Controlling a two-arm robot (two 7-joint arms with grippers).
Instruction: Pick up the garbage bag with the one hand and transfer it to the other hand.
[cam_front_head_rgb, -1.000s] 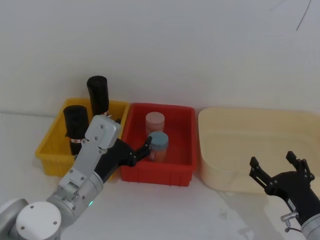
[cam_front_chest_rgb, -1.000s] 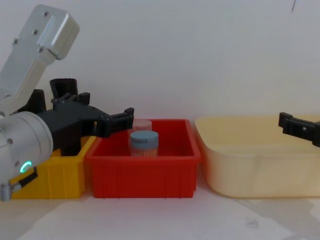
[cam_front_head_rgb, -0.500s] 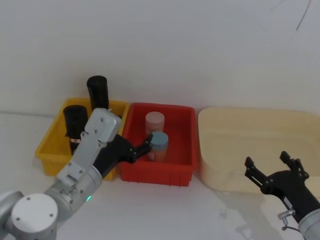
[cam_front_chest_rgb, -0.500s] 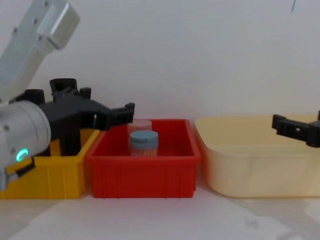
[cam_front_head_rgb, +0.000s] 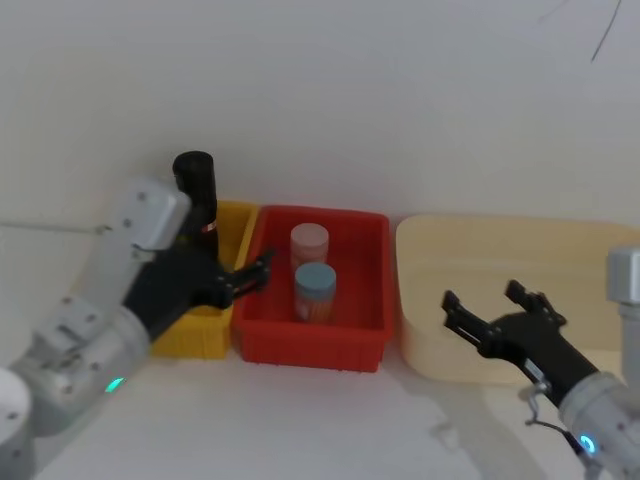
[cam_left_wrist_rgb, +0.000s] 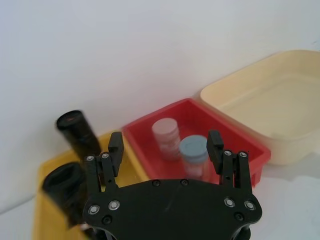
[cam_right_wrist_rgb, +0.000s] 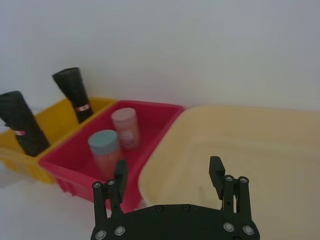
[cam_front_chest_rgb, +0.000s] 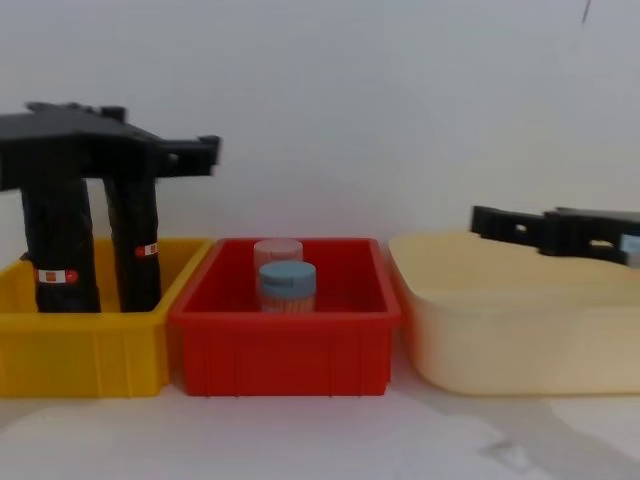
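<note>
Right now the left gripper (cam_left_wrist_rgb: 165, 150) has its two fingers spread wide with nothing between them. In the chest view it (cam_front_chest_rgb: 190, 155) hangs level with the tops of the rolls, over the right end of the yellow bin (cam_front_chest_rgb: 90, 350). The garbage bag (cam_front_chest_rgb: 60, 240) stands upright in that bin's left part, below and to the left of the fingertips and untouched. The slimmer roll (cam_front_chest_rgb: 135, 240) stands just to its right and farther back.

The right gripper (cam_front_head_rgb: 482, 300), likewise agape and empty, hovers over the near rim of the cream tub (cam_front_head_rgb: 590, 240). The red bin (cam_front_chest_rgb: 285, 350) between the two holds a pink-lidded jar (cam_front_head_rgb: 309, 240) and a blue-lidded jar (cam_front_head_rgb: 315, 285).

We judge this to be the approach, with pickup not yet begun. The next move calls for shifting the left gripper left and down so the fingers straddle the bag's upper part, clear of the slimmer roll.

Against a second ago, the left gripper has risen and drawn left, away from the red bin's left wall. The right gripper has advanced left from the scene's right edge. Bins, rolls and jars sit as they did.
</note>
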